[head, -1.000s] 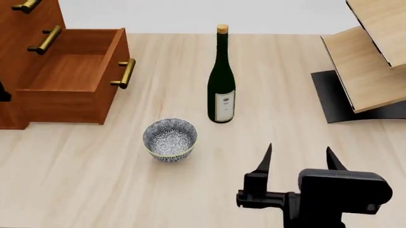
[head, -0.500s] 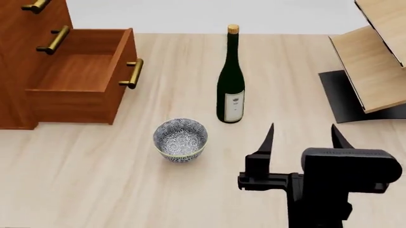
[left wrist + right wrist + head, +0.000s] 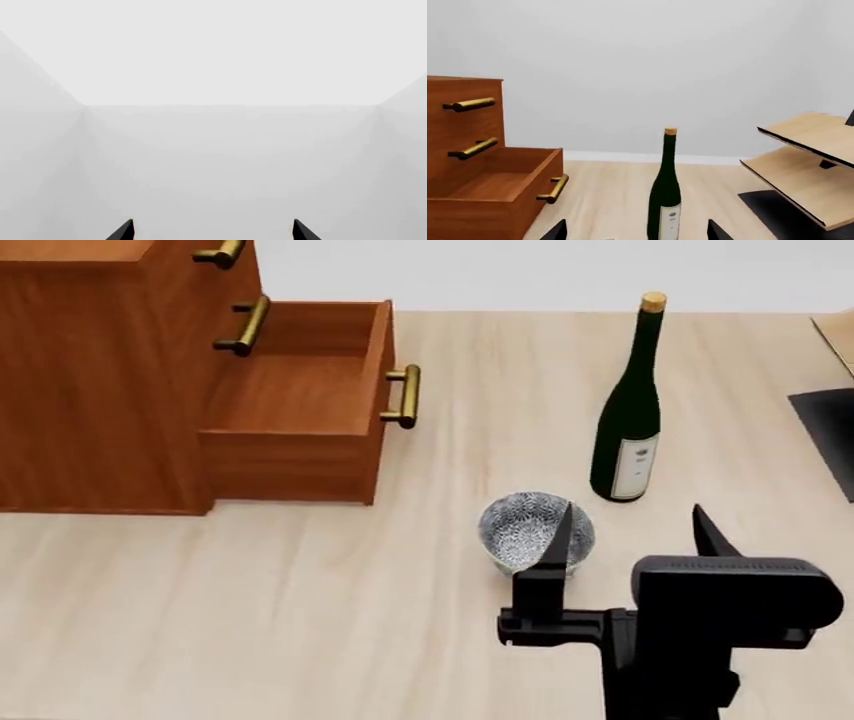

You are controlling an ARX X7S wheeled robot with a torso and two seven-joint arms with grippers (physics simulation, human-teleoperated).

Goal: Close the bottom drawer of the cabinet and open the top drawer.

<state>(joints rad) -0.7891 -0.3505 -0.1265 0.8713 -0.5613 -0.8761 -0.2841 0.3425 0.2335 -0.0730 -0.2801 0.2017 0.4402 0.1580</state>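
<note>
Pale wood tabletop (image 3: 267, 620) fills the head view. At its far left corner stands the cabinet (image 3: 94, 380), its bottom drawer (image 3: 300, 410) pulled out, the top drawer (image 3: 214, 252) shut. A patterned bowl (image 3: 531, 530) sits mid-table, a green bottle (image 3: 630, 415) upright beyond it. The right gripper (image 3: 627, 530) hovers near the front edge, fingers apart, empty.

Left wrist view: the left gripper (image 3: 212, 230) faces blank grey wall, fingertips spread.

Right wrist view: a pale rack (image 3: 807, 165) stands toward the table's right edge.
</note>
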